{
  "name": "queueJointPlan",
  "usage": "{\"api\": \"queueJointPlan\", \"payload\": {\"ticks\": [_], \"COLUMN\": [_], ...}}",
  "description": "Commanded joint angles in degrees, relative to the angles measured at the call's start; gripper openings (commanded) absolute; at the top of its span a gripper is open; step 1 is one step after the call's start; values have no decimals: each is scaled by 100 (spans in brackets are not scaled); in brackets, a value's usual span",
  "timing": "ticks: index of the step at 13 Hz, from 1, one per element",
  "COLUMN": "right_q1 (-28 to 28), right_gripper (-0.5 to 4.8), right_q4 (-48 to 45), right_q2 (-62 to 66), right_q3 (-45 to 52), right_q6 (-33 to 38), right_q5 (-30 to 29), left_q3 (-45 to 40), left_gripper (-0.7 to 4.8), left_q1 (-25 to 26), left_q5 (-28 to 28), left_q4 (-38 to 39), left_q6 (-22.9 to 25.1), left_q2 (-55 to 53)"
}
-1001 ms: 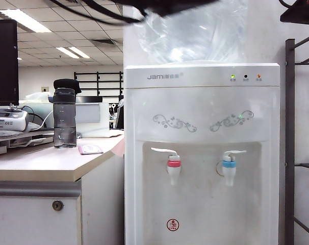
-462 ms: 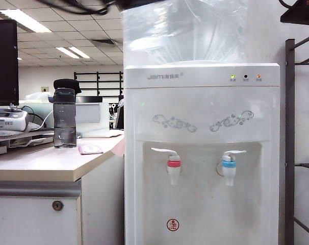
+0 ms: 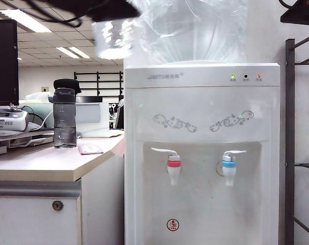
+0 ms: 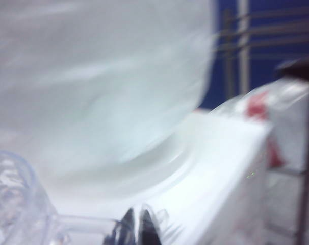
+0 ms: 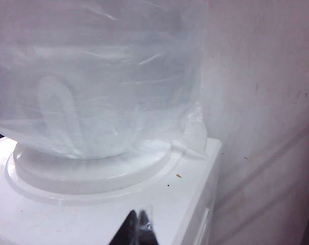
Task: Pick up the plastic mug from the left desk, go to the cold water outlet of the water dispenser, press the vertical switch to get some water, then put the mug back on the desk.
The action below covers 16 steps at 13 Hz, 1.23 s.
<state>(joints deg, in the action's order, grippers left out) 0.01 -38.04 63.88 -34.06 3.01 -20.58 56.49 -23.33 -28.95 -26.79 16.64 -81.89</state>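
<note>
Mug (image 3: 112, 38) hangs high at the top of the exterior view, over the bench (image 3: 42, 163) edge beside the dispenser (image 3: 201, 153), with the left pincer (image 4: 139, 229) clamped on its handle. Right pincer (image 5: 138, 227) sits pinched shut on nothing above the dispenser top. Cold tap (image 3: 229, 171) is well below and across from the mug, which is moving away left, so I'd lower slow, keep it level, and set it down on the left desk before letting go.
</note>
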Motion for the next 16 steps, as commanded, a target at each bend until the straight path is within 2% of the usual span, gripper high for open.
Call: {"api": "queueJointPlan", "payload": {"ticks": [1, 3, 10, 16], "right_q1": [2, 2, 2, 2], "right_gripper": [-6, -6, -6, -6], "right_q4": [-79, -79, -79, -79], "right_q2": [-20, -20, -20, -20], "right_q3": [-48, -48, -48, -48], "right_q6": [22, 24, 22, 22], "right_q5": [7, 7, 7, 9], "left_q3": [48, 48, 48, 46], "left_gripper": [-6, -6, -6, -6], "left_q1": [389, 612, 1419, 1502], "left_q5": [-22, -26, -28, -17], "left_q4": [-68, 26, -85, -1071], "left_q6": [404, 551, 581, 562], "left_q2": [72, 39, -509, -1670]}}
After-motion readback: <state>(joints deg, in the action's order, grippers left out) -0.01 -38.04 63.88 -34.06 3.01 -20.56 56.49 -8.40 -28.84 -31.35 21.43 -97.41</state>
